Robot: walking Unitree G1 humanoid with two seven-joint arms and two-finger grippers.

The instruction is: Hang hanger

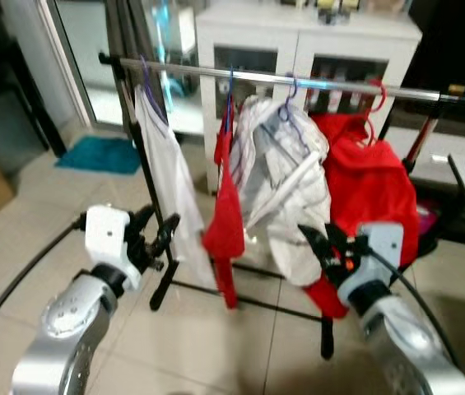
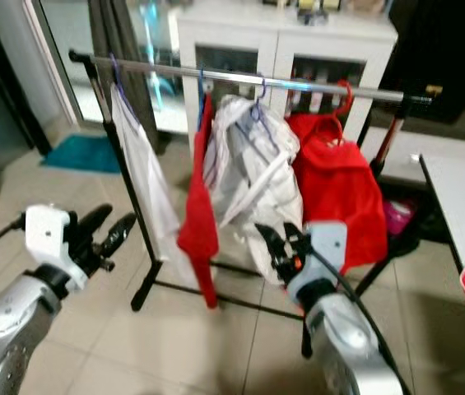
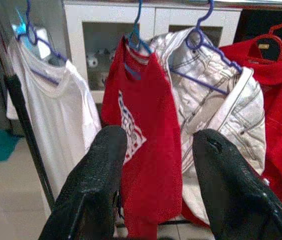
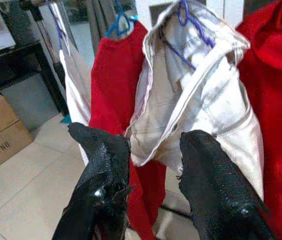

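Both tools (image 1: 160,233) (image 1: 324,241) open, empty, before a clothes rail (image 1: 281,80) (seemingly four garments).

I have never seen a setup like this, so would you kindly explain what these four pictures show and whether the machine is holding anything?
It is a humanoid robot facing a clothes rail. The two wide pictures come from its head camera; the silver arms at the bottom are its own. The other two look along each wrist, past its black fingers. On the rail hang a white shirt, a red shirt, a pair of white trousers and a red garment, each on a hanger. The left end effector and the right end effector are both open and hold nothing.
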